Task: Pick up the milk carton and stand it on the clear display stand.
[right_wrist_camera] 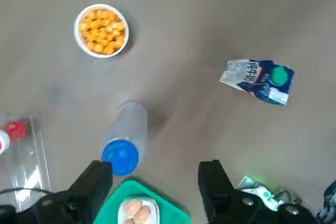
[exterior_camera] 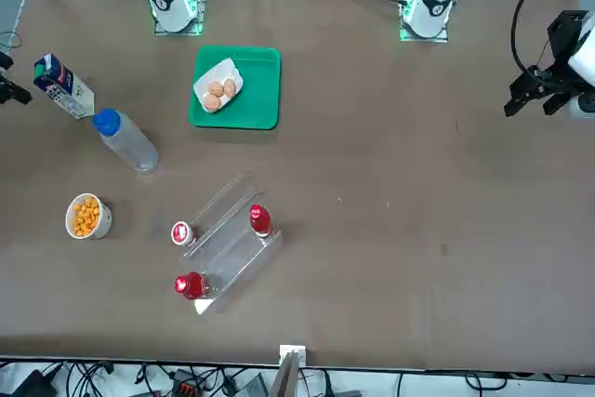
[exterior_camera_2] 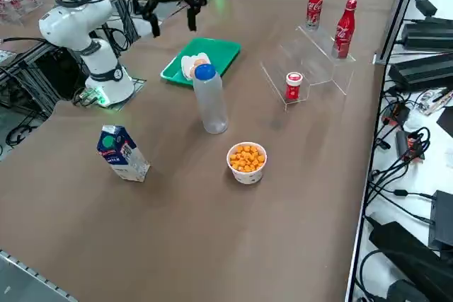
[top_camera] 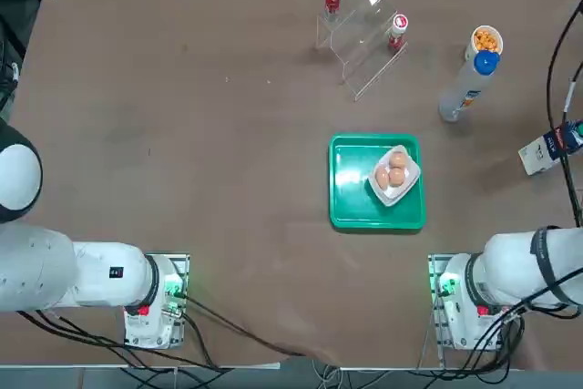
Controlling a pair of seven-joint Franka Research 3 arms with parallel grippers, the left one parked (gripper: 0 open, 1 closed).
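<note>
The milk carton (exterior_camera_2: 122, 153), white and dark blue with a gabled top, stands upright near the table's right edge, also seen in the top view (top_camera: 551, 148), the front view (exterior_camera: 63, 86) and the wrist view (right_wrist_camera: 257, 81). The clear display stand (exterior_camera_2: 311, 61) sits at the far side of the table (top_camera: 364, 43), with its steps showing in the front view (exterior_camera: 228, 239). My right gripper (exterior_camera_2: 170, 22) hangs high above the table near the green tray, well away from the carton. In the wrist view the gripper (right_wrist_camera: 156, 182) is open with nothing between its fingers.
A tall grey bottle with a blue cap (exterior_camera_2: 210, 100) stands between the tray and the carton. A cup of orange balls (exterior_camera_2: 246, 160) is near it. The green tray (top_camera: 351, 207) holds a dish of eggs (top_camera: 395, 173). Two red bottles (exterior_camera_2: 315, 1) and a red can (exterior_camera_2: 294, 85) stand at the display stand.
</note>
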